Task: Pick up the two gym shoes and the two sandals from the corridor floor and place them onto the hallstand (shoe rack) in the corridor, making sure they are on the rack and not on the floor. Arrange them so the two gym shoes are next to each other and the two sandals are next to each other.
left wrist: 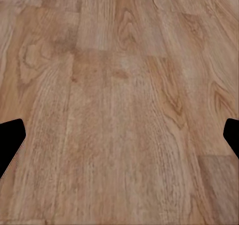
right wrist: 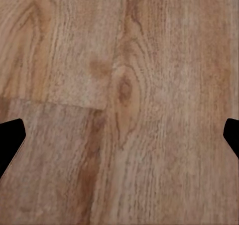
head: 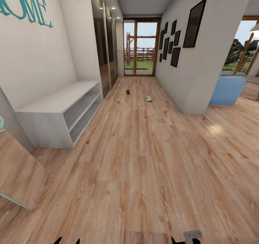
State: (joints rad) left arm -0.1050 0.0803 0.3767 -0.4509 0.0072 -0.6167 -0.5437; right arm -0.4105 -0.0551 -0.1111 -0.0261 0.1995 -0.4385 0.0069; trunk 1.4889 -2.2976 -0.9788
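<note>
From the head view, the wood-plank floor (head: 144, 172) ran down a corridor to a glass door (head: 141, 47) at the far end. One dark sandal (head: 127, 92) and one white gym shoe (head: 148, 98) lay on the planks far down the corridor, apart from each other, with open floor between them and the robot. A plain pale-grey two-tier bench (head: 61, 112) stood against the left wall, its shelves bare, and past it a dark glossy wardrobe (head: 104, 45). Nine black picture frames (head: 194, 22) hung on the right wall, and a blue seat (head: 227, 89) sat beyond that wall's corner. Black tips of the left gripper (head: 67, 241) and right gripper (head: 185, 239) showed at the lower edge.

In the left wrist view, the two fingers (left wrist: 10, 140) stood wide apart over bare planks.

In the right wrist view, the fingers (right wrist: 10, 138) were likewise spread wide over the floor, clamping nothing.
</note>
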